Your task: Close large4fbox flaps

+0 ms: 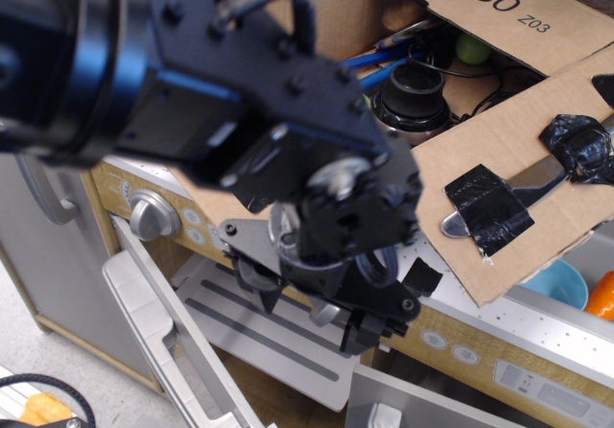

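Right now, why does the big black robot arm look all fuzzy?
In the single observation view, the arm sits very close to the camera, so it looks soft and smeared; the gripper lower down is only a bit sharper, while the box flap and its "30" print look crisp.

Even indoor light; near arm (pixel 144 73) blurred, background sharp.

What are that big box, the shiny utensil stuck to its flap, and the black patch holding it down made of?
The large4fbox looks like plain brown cardboard: matte, with raw cut edges and printed numbers. The utensil on the flap seems to be metal, since it is silvery and reflective, though coated plastic is possible. The black patch looks like glossy plastic tape, wrinkled and catching light.
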You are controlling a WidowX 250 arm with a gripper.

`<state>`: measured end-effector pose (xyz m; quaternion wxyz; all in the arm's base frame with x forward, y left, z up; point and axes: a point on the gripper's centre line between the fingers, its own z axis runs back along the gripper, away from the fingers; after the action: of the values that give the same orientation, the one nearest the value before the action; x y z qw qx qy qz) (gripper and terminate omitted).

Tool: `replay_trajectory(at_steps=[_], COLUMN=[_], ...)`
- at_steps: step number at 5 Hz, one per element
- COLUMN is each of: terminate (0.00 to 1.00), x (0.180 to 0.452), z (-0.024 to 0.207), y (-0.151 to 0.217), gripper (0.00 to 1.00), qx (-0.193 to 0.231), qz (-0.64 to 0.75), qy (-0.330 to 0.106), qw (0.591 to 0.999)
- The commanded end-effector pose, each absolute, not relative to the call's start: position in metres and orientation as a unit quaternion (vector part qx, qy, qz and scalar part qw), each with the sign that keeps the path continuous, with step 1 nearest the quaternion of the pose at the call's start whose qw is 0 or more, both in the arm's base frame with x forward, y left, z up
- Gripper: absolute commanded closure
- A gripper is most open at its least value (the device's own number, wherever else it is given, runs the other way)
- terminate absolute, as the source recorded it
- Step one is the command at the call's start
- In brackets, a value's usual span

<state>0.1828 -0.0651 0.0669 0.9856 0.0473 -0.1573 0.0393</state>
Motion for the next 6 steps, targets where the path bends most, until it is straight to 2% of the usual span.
replay_trajectory(at_steps=[1, 2, 3, 4, 5, 6], terminate=[0.0, 0.0, 0.0, 0.0, 0.0, 0.0], x=[0.193, 0.189, 0.186, 0.193, 0.203, 0.22], z=[0.054, 0.05, 0.055, 0.065, 0.084, 0.106], y=[-0.053, -0.043, -0.027, -0.01, -0.01, -0.016], gripper=[0.0, 0.0, 0.0, 0.0, 0.0, 0.0], qx=[0.105, 0.176, 0.22, 0.239, 0.267, 0.277], qz=[-0.003, -0.02, -0.031, -0.043, -0.057, -0.075], qy=[-0.235, -0.259, -0.249, -0.236, -0.225, -0.216], qw=[0.966, 0.949, 0.943, 0.941, 0.935, 0.933])
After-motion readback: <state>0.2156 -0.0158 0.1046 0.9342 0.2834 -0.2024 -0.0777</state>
